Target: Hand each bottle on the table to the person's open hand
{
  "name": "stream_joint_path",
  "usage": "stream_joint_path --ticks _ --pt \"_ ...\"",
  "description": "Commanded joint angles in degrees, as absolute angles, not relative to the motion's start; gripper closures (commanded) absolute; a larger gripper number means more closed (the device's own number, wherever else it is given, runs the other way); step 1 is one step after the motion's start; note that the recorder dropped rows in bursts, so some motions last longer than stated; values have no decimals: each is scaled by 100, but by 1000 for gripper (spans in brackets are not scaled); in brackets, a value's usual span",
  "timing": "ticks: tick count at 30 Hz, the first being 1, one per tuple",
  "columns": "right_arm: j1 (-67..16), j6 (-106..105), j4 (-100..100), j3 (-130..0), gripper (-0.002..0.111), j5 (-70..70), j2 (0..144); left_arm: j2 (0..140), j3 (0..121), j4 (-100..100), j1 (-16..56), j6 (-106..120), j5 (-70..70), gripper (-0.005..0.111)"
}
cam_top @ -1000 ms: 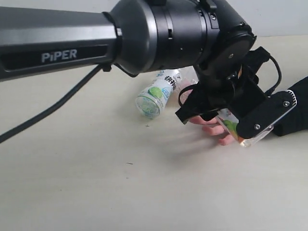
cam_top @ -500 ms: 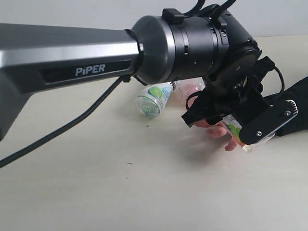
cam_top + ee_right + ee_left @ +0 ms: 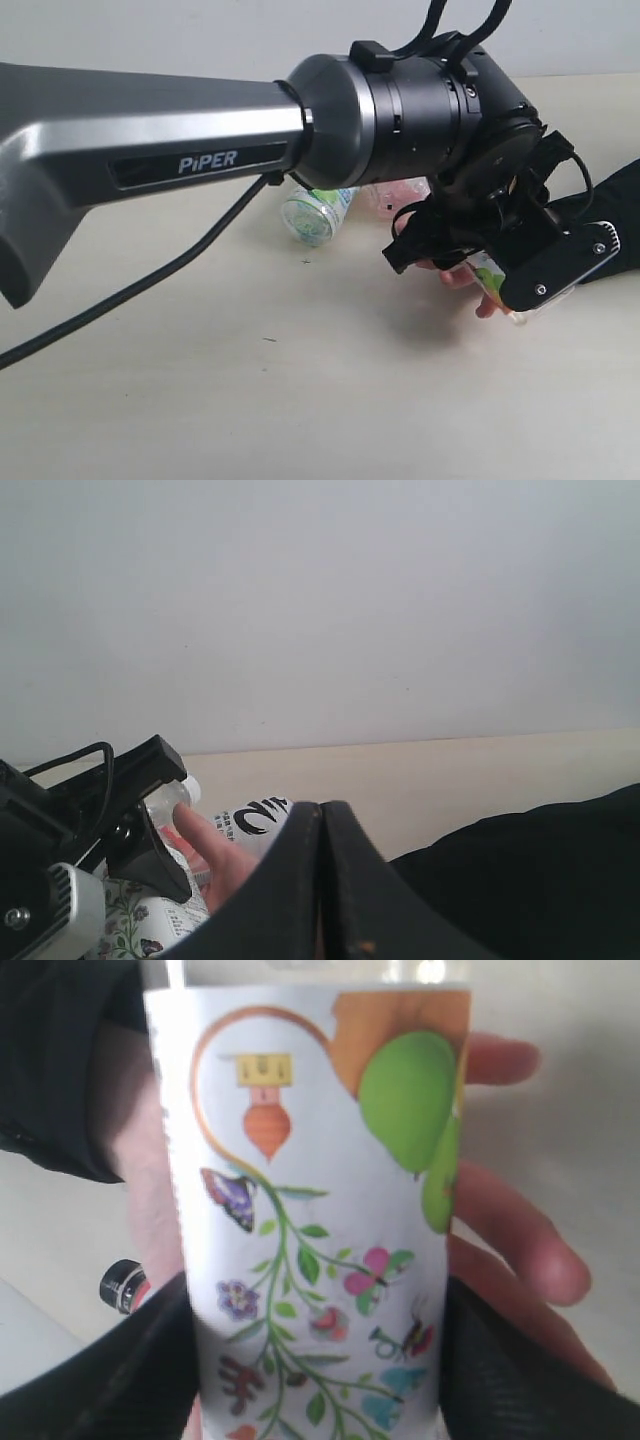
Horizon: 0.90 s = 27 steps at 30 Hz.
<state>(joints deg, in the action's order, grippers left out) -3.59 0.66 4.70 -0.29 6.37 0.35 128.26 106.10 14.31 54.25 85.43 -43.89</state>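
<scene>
**While the floral bottle sits in the claw, the hand-off can slip**

If the left claw point(image 3: 500, 288) lets go before the person's open hand point(image 3: 505, 1235) has curled round it, the floral-and-fruit bottle point(image 3: 310, 1210) could roll off the palm onto the desk point(image 3: 250, 400). The bottle is smooth and round, and the fingers behind it are spread, not gripping. A second risk is a pinch. The claw's black fingers lie close to the person's fingers, so any push toward the palm could press the skin. Whether the bottle already touches the palm cannot be told, though the left wrist view shows it right in front of the hand.

The left claw stands fairly wide, with its jaws clamped on either side of the floral-and-fruit bottle near the base. It holds the bottle over the hand, which rests by the black sleeve point(image 3: 620, 215).

The right claw point(image 3: 321, 815) is closed tight with nothing in it, well clear of the exchange.

Other bottles remain lying on the desk behind the arm: the green-and-blue bottle point(image 3: 315, 208) and, just beside it, the pink bottle point(image 3: 400, 190). The white-and-navy bottle point(image 3: 255, 820) lies near the hand.
</scene>
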Motion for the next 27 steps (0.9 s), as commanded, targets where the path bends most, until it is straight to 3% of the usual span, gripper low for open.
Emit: stream_joint_path --ticks 1,7,22,27 --pt "-335 44 474 0 108 615 0 12798 10663 1426 5445 8500 -4170 82" --pt "-335 44 474 0 108 615 0 12798 10663 1426 5445 8334 -4063 57" --pt "-335 44 474 0 108 615 0 12798 10663 1448 5445 8209 -4077 32" --pt "-335 34 474 0 108 615 0 12786 10663 1473 5445 8188 -4089 31"
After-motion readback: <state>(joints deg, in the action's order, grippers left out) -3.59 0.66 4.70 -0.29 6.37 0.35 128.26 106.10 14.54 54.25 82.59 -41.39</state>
